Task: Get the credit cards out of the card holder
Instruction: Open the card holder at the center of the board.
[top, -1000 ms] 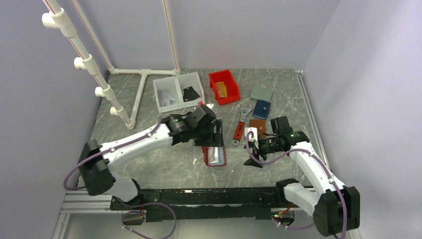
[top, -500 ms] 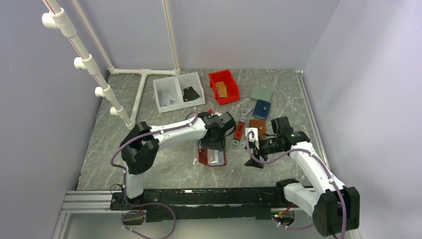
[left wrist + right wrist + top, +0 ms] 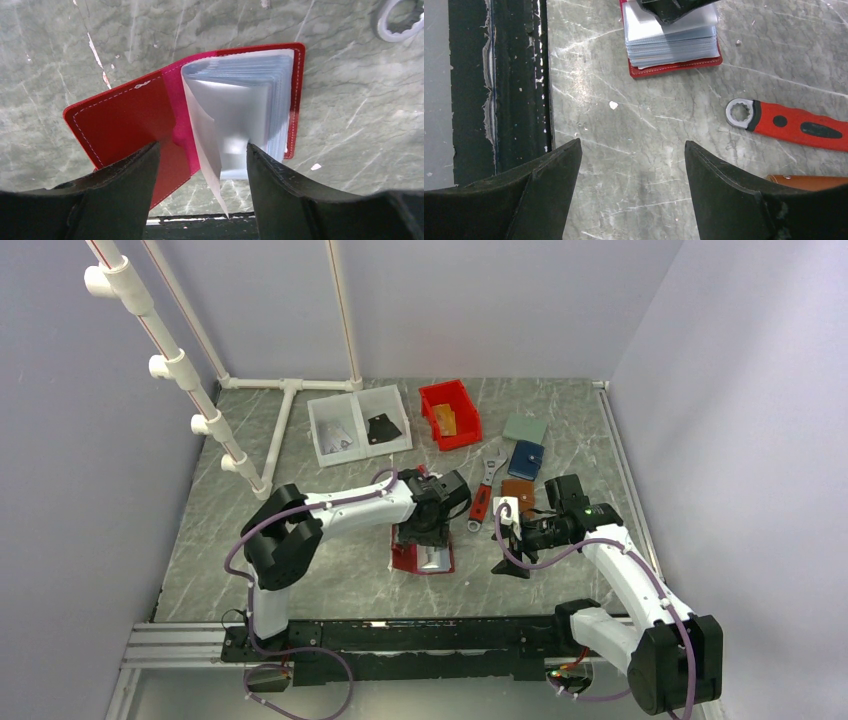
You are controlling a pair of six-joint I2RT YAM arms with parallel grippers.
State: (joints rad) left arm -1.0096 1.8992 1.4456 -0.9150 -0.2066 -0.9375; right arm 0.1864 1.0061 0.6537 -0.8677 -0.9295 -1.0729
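Left pincer [image 3: 200,155] nearer leathery card holder [image 3: 120,120]

Soft, even light falls from overhead; shadows on the counter [image 3: 330,580] are faint. At my left wrist, my fingers [image 3: 125,200] loom dark and blurred; the sleeves of the card holder [image 3: 120,125] glare pale.

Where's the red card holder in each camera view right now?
Top external: card holder just below frame centre.
Left wrist: card holder lying open, mid-frame.
Right wrist: card holder at the top edge, centre.
Shared landmark: red-handled wrench, to the holder's right in all three views.
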